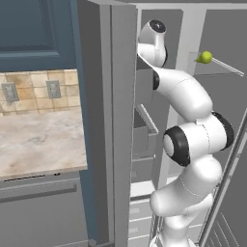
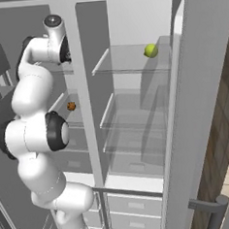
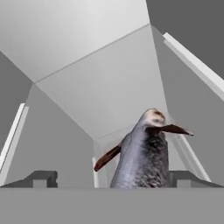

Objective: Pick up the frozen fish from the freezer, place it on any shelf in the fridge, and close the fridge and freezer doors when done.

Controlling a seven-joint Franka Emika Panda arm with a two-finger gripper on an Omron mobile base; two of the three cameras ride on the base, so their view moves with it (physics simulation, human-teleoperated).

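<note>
The freezer (image 2: 65, 140) stands open at the left of the unit, the fridge (image 2: 135, 110) to its right with a yellow-green ball (image 2: 151, 50) on the top shelf (image 2: 127, 62). My arm reaches into the freezer. The frozen fish (image 3: 144, 153) lies between my fingertips (image 3: 41, 179) — long axis running away from me, head at the far end. My gripper (image 3: 111, 180) is spread wide, not pinching it.

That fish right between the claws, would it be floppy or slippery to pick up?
Probably stiff: the fish keeps its shape, fins jutting out. Its smooth, rounded, tapering body might slip between the open tool's fingers. It looks small, so likely light.
</note>
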